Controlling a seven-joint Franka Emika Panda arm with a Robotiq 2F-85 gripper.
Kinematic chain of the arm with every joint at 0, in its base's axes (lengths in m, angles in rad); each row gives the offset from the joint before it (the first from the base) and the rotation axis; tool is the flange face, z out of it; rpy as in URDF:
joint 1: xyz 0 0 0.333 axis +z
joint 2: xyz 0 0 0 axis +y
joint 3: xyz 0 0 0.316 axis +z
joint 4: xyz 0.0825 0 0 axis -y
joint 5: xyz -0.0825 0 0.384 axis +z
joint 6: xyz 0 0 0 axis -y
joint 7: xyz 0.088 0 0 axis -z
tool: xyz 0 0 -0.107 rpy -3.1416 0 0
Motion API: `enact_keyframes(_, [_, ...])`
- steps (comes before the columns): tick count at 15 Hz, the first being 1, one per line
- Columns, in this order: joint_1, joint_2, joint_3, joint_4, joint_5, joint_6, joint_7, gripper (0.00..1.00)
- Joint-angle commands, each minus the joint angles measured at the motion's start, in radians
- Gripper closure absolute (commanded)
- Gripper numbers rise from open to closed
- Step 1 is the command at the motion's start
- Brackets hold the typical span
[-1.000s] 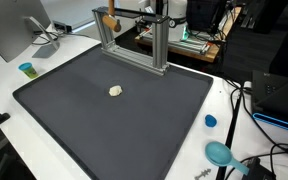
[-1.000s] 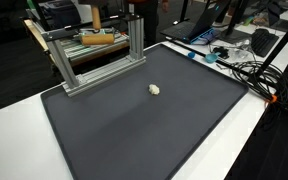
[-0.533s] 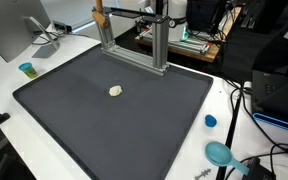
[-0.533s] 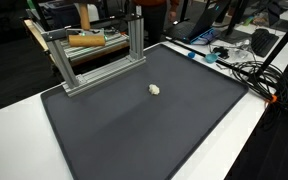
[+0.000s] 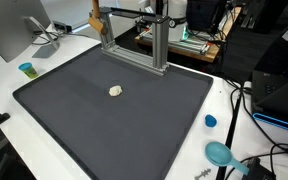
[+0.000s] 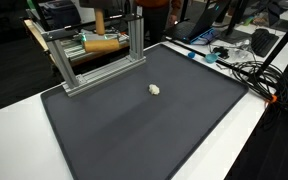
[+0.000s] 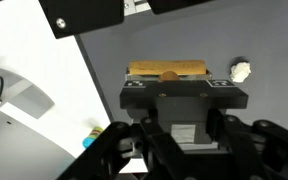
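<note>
My gripper (image 7: 169, 88) shows only in the wrist view, dark and filling the lower half. A tan wooden block (image 7: 167, 72) sits at its fingertips and the jaws look shut on it, held high above a black mat (image 7: 184, 45). A small cream lump (image 7: 241, 70) lies on the mat just to the right of the block. The lump also shows in both exterior views (image 5: 115, 91) (image 6: 155, 89), alone near the mat's middle. The arm and gripper are out of view in both exterior views.
A silver metal frame (image 5: 134, 55) (image 6: 96, 72) stands on the mat's far edge, with a tan shape (image 6: 102, 42) in front of it. A blue cup (image 5: 26, 69), a blue cap (image 5: 210, 121), a teal object (image 5: 219, 153) and cables (image 6: 246, 70) lie on the white table.
The tan shape in front of the frame has shifted a little between frames. The cream lump and the frame have not moved.
</note>
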Motion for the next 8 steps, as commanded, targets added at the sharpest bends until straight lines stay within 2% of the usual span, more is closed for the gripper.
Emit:
enact_keyframes(1, [0.026,0.041,-0.005,0.035,-0.002,-0.003,0.003,0.53])
enact_keyframes(4, [0.039,0.117,-0.001,0.091,-0.002,-0.002,0.006,0.53])
enact_keyframes(7, [0.037,0.122,-0.003,0.100,-0.002,-0.002,0.006,0.53])
enact_keyframes(8, [0.037,0.122,-0.003,0.101,-0.002,-0.002,0.006,0.78])
